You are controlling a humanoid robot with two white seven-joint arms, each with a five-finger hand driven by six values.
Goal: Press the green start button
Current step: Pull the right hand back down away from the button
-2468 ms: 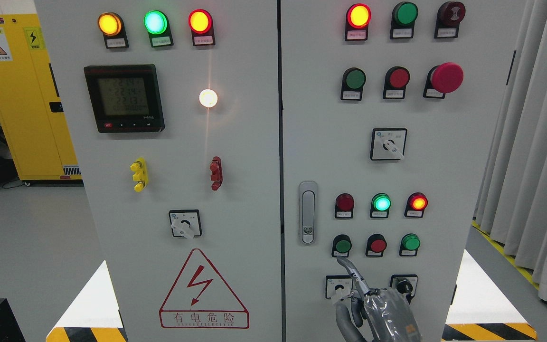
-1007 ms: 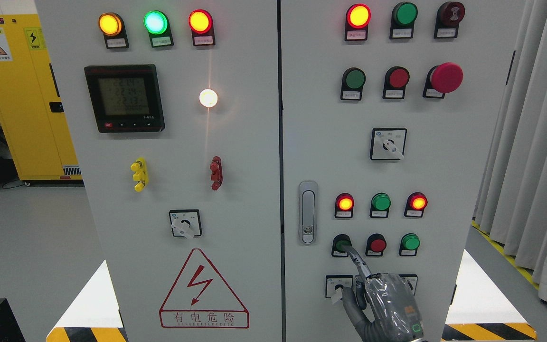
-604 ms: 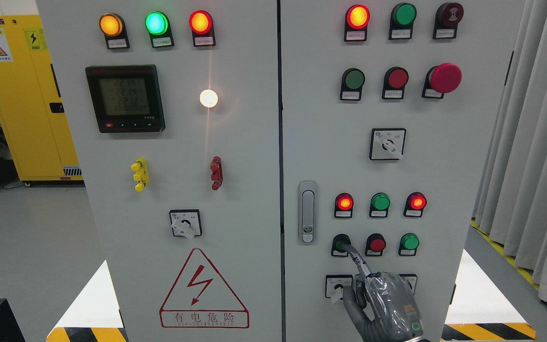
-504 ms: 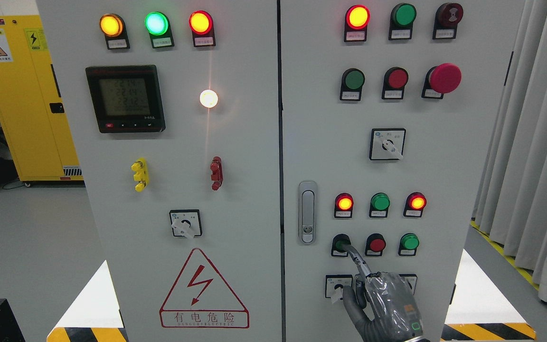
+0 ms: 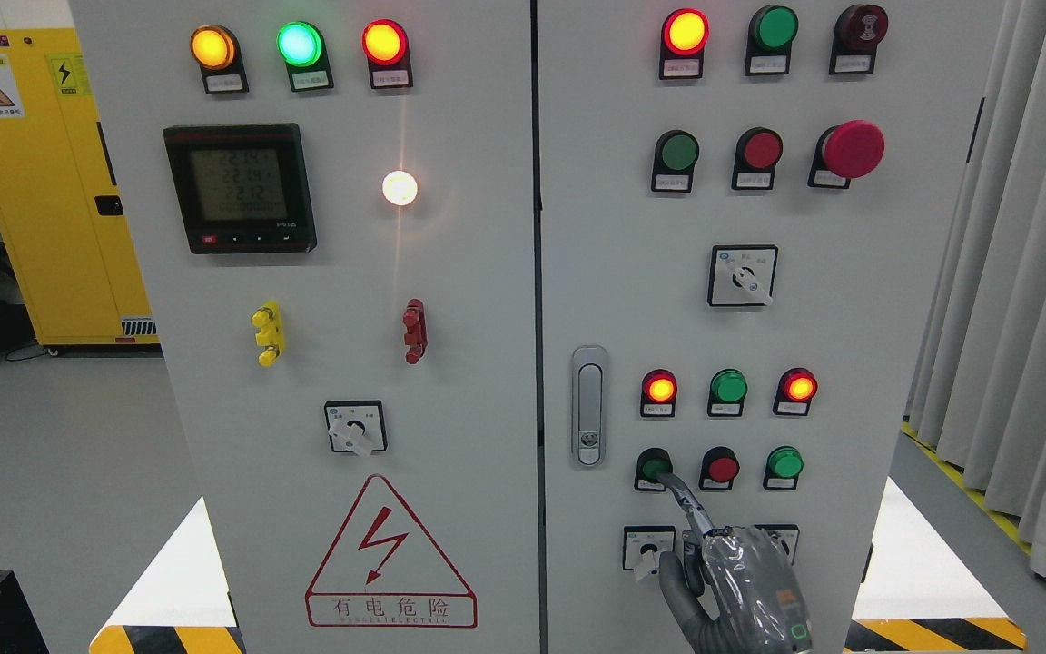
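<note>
**Q:** What is shown at the left of the grey steel control cabinet [image 5: 487,300]?

**A:** A black digital meter [image 5: 240,188] is mounted on the left door, and a red-bordered triangular shock-warning sign [image 5: 389,554] is fixed low on it. Neither is concerned in the task. No left hand is seen.

**Q:** Where is the task's button located?

**A:** The round green start button in its black collar [image 5: 655,467] is set on the right door, leftmost in a row of three, with a round red push button [image 5: 721,469] just beside it. A lit red indicator lamp [image 5: 659,389] is seen directly above it.

**Q:** How is the button related to the hand?

**A:** The button lies up and to the left of the grey foil-wrapped right hand [image 5: 745,590], whose arm enters at the lower right. One slender index finger [image 5: 686,504] is extended along that diagonal, its tip at the button's lower right edge; contact appears to be made. The remaining fingers are curled in, and nothing is grasped. Any further push is judged to be directed into the panel, along the finger's line.
</note>
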